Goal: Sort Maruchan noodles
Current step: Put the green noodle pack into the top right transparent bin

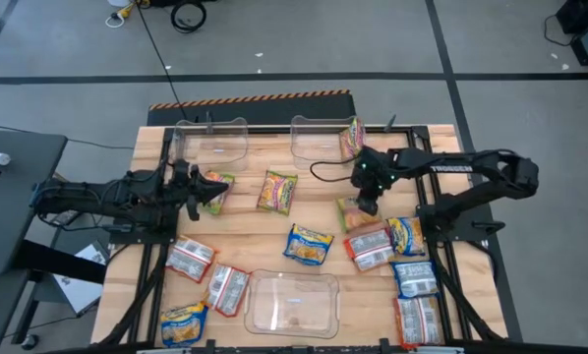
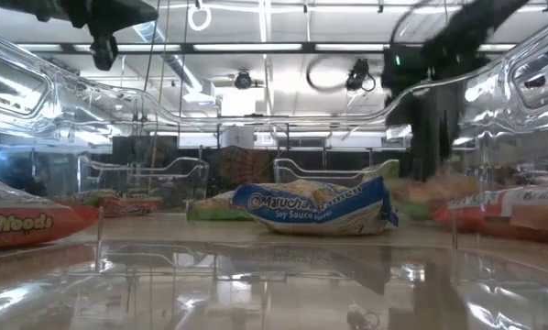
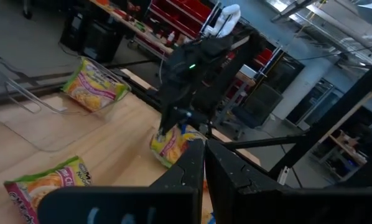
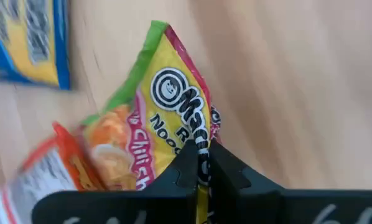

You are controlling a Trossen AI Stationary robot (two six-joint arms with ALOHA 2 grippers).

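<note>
Several Maruchan noodle packets lie flat on the wooden table [image 1: 274, 226]. They come in blue-yellow [image 1: 308, 244], red-silver [image 1: 369, 246] and green-pink-yellow [image 1: 277, 190]. My right gripper [image 1: 365, 206] reaches down at centre right and is shut on a green-pink packet [image 4: 167, 112]. My left gripper [image 1: 198, 189] hangs level at the left, shut, with nothing showing between its fingers [image 3: 204, 152]. Another green packet [image 1: 217, 189] lies on the table right beside it. One more green packet [image 1: 351, 138] leans in the far right bin. My right gripper pinches the green-pink packet at one edge [image 4: 201, 163] between its two fingers. The fingers come steeply from above, slanting in from the table's right. In the left wrist view the packet [image 3: 173, 146] tilts below the fingers, its lower part down at the wood.
Two clear bins stand at the far edge [image 1: 211, 138] [image 1: 319, 138] and one at the near edge [image 1: 292, 300]. Blue and red packets crowd the near right [image 1: 415, 278] and near left [image 1: 190, 258]. Bare wood shows in the middle, between the green and blue packets.
</note>
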